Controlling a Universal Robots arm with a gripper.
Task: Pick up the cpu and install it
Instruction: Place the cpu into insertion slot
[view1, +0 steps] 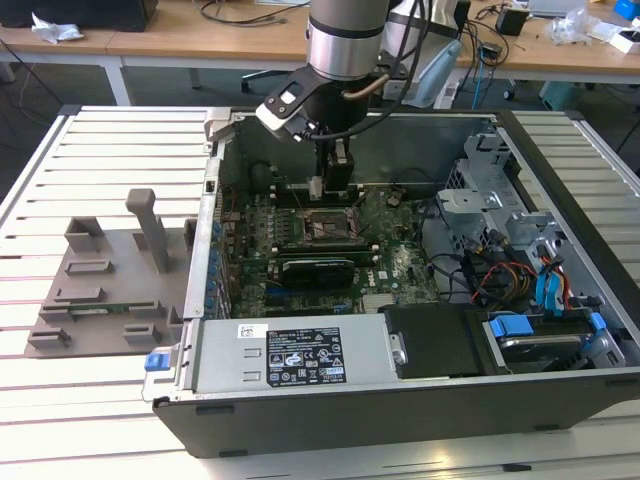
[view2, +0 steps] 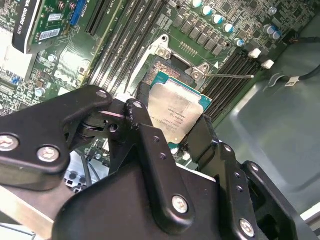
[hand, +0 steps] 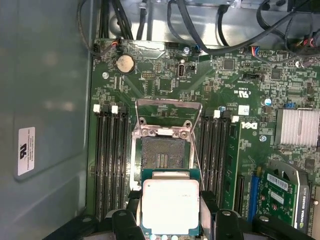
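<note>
The cpu (hand: 170, 204) is a flat square chip with a shiny silver top and a green edge, held level between my black fingers (hand: 209, 206). My gripper (hand: 170, 212) is shut on the cpu and hovers just above the motherboard. In the second wrist view the cpu (view2: 176, 111) sits between the two fingers (view2: 142, 125), partly over the open socket (view2: 172, 67). The socket (hand: 161, 156) lies bare, its metal load plate (hand: 167, 112) flipped up. In the exterior view my gripper (view1: 332, 188) hangs inside the computer case, over the socket (view1: 322, 226).
Memory slots (hand: 107, 160) flank the socket on both sides. A graphics card (view1: 318, 267) lies near the socket. Cables and drive cages (view1: 520, 250) fill the exterior view's right of the case. A grey fixture plate (view1: 105, 285) stands on the slatted table outside the case.
</note>
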